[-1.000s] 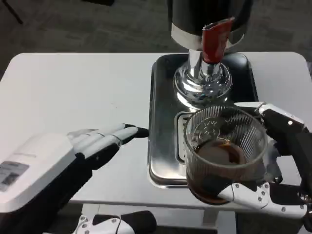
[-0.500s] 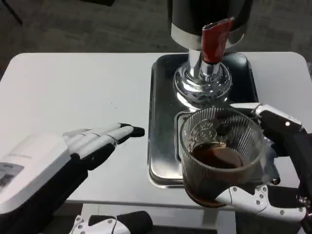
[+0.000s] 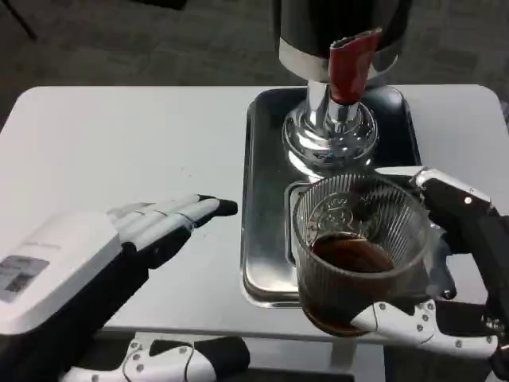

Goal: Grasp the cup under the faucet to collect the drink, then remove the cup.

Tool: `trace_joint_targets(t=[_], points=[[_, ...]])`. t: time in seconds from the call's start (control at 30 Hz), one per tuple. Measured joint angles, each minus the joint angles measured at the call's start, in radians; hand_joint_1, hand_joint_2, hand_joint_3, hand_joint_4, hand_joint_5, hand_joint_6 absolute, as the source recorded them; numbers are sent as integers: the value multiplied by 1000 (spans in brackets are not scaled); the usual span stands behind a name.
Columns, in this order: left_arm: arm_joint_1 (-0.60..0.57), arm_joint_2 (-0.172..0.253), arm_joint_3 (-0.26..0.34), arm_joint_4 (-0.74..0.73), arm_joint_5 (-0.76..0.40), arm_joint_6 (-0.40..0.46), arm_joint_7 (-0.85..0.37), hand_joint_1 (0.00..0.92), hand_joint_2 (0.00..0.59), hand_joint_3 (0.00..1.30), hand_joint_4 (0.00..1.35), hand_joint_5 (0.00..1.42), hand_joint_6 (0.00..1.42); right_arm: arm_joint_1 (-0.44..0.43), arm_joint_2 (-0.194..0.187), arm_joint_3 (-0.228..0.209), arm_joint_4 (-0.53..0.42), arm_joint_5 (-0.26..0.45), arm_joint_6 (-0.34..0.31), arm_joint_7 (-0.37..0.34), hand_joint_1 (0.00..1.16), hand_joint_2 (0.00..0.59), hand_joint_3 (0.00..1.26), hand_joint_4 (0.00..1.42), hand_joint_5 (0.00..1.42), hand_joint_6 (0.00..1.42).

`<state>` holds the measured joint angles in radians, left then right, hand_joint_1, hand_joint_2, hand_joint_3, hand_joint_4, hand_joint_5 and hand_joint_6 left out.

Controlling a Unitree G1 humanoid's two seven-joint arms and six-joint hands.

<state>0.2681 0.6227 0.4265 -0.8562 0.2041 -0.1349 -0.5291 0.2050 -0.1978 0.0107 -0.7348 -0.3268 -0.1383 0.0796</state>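
Note:
A ribbed clear glass cup with dark drink in its bottom is held by my right hand, whose fingers wrap it from the right and below. The cup sits over the front edge of the steel drip tray, in front of the dispenser's chrome base. The red faucet lever hangs above and behind the cup. My left hand lies flat over the white table, left of the tray, fingers stretched toward it and holding nothing.
The black and chrome dispenser body rises at the back of the tray. The white table spreads to the left; its front edge runs just below both hands. Dark carpet lies beyond.
The cup in my right hand has shifted slightly left and toward me. My left hand has drifted a little, still flat over the table.

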Motion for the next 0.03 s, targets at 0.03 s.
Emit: trace_joint_targets(t=[0.03], points=[[-2, 1, -2, 4, 0, 0, 0, 0, 83, 131, 31, 100, 110, -1, 0, 0, 2, 0, 0, 0, 836, 226, 1075, 1234, 1424, 1424]])
